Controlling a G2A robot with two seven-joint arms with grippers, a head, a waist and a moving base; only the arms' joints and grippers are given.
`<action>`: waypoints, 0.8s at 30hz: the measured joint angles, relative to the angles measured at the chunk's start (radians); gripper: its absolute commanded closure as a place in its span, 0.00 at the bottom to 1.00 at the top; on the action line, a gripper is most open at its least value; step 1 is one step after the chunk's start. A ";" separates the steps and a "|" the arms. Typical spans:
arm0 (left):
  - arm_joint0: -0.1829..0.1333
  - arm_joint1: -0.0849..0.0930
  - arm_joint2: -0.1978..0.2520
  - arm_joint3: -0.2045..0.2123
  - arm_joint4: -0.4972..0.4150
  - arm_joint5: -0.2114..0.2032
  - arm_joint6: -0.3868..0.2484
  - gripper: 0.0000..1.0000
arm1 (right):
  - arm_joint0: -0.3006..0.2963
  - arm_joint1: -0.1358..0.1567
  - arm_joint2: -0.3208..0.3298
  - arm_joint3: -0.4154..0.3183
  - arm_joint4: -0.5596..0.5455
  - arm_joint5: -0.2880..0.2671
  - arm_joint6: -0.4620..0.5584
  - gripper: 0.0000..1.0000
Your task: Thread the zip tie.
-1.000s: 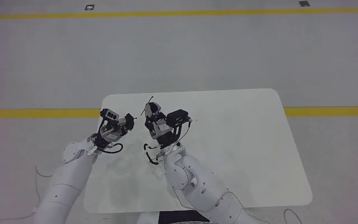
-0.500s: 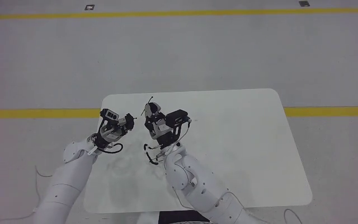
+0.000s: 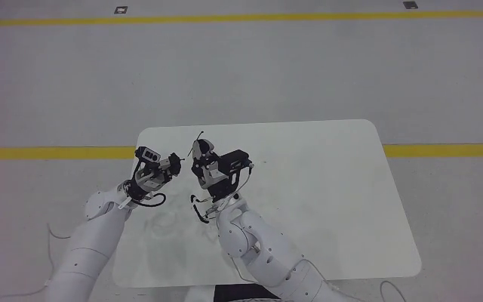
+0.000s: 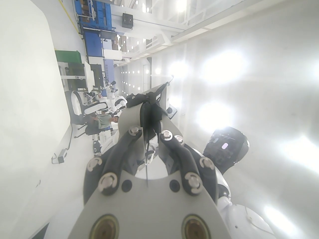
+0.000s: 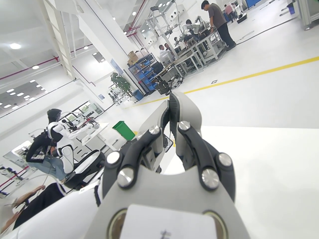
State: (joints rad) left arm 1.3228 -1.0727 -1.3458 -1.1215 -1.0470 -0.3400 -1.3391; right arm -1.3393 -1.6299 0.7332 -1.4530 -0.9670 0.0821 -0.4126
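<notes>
The left gripper (image 4: 153, 98) and right gripper (image 5: 170, 98) (fingers (image 5: 174, 108) closed) each pinch a zip tie (image 4: 147, 165).

There are two grippers, the left gripper (image 3: 176, 161) and the right gripper (image 3: 198, 151), and two thin black zip ties (image 3: 199, 140) that can be made out. There is one white table (image 3: 324, 196), and the floor carries two yellow lines (image 3: 226, 17) and two small dark squares (image 3: 121, 10).

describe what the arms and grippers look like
Left arm and right arm have smooth white rounded shells, with black cables looping at the wrists. Left gripper and right gripper each have two pale grey fingers with black pads, driven by black links with silver pins.
</notes>
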 measured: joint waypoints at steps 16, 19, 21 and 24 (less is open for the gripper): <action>0.000 0.000 0.000 0.000 0.000 0.000 0.000 1.00 | -0.007 -0.010 -0.007 -0.014 -0.049 0.029 0.017 1.00; 0.000 0.000 0.000 0.000 0.000 0.000 0.000 1.00 | -0.002 -0.015 -0.012 -0.004 -0.050 0.032 0.021 1.00; 0.000 0.000 0.000 0.000 0.000 0.000 0.000 1.00 | 0.001 -0.017 -0.015 0.001 -0.053 0.034 0.023 1.00; 0.000 0.000 0.000 0.000 0.000 0.000 0.000 1.00 | 0.002 -0.021 -0.016 0.007 -0.058 0.042 0.022 1.00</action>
State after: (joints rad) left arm 1.3228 -1.0727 -1.3458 -1.1215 -1.0470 -0.3400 -1.3391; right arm -1.3369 -1.6511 0.7169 -1.4459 -1.0251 0.1238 -0.3906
